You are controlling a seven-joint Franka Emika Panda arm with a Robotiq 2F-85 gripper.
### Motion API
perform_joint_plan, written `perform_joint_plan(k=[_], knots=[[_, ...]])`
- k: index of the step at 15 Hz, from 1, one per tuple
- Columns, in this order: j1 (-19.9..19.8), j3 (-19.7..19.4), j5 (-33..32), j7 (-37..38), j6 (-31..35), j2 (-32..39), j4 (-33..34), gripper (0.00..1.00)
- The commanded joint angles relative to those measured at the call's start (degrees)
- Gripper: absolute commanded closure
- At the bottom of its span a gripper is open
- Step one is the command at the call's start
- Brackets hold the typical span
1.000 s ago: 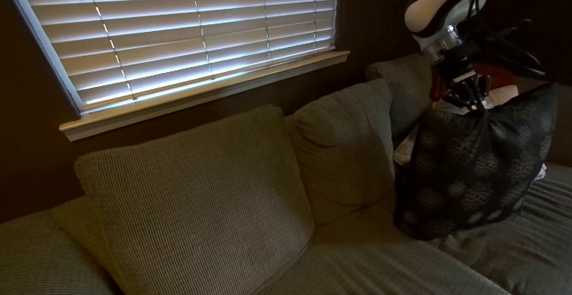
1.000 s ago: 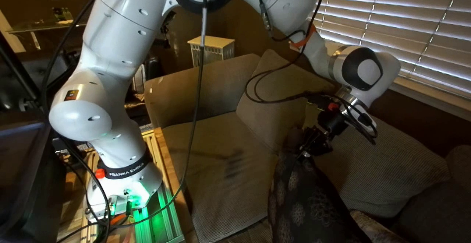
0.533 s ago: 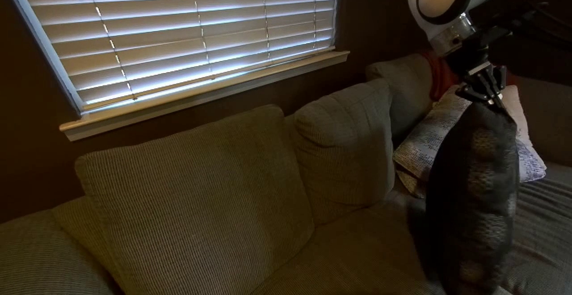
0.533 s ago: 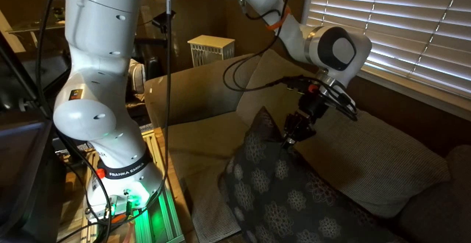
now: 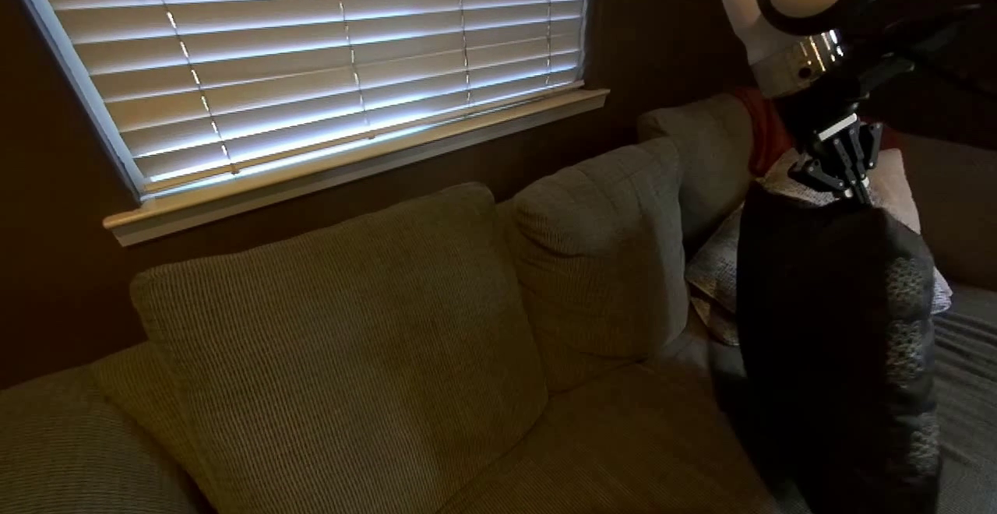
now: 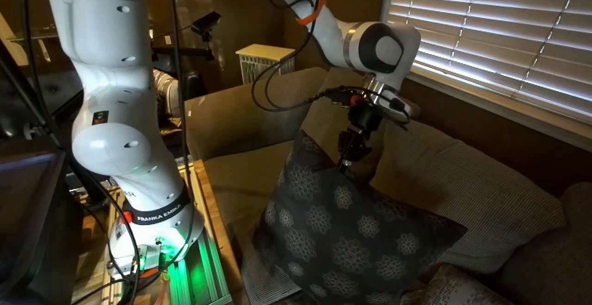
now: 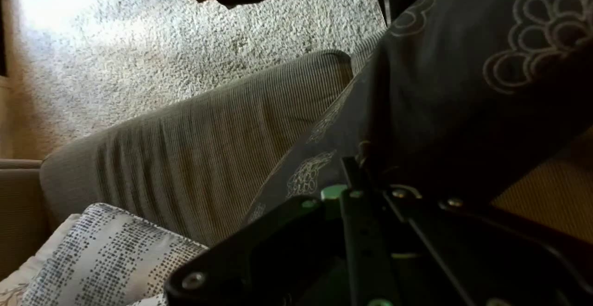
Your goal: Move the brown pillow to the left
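The brown pillow, dark with pale floral spots, hangs below my gripper in both exterior views. My gripper is shut on its top edge. In the wrist view, the fingers pinch the pillow's folded dark fabric. In an exterior view the pillow's dark face and spotted side edge show, and its lower end is cut off by the frame. In an exterior view its spotted face is broad and tilted, with one corner up at the left. I cannot tell whether its bottom touches the seat.
Beige back cushions line the sofa under the window blinds. A cream patterned pillow lies behind the held one. A sofa arm stands beyond. The robot base stands beside the seat.
My gripper, still holding the pillow, has moved left toward the far sofa arm in an exterior view. The pillow has swung and turned, so its broad spotted face now shows there.
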Motion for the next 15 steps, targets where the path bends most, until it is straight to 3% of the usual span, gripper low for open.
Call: perform_joint_plan(k=[1, 11, 15], knots=[[1.4, 1.7, 1.5, 5.7, 5.4, -7.9, -6.5, 0.99], [6.0, 7.6, -2.6, 16.2, 21.9, -13.7, -14.6, 0.99], [7.4, 9.8, -0.6, 21.6, 28.9, -13.7, -16.0, 0.99]])
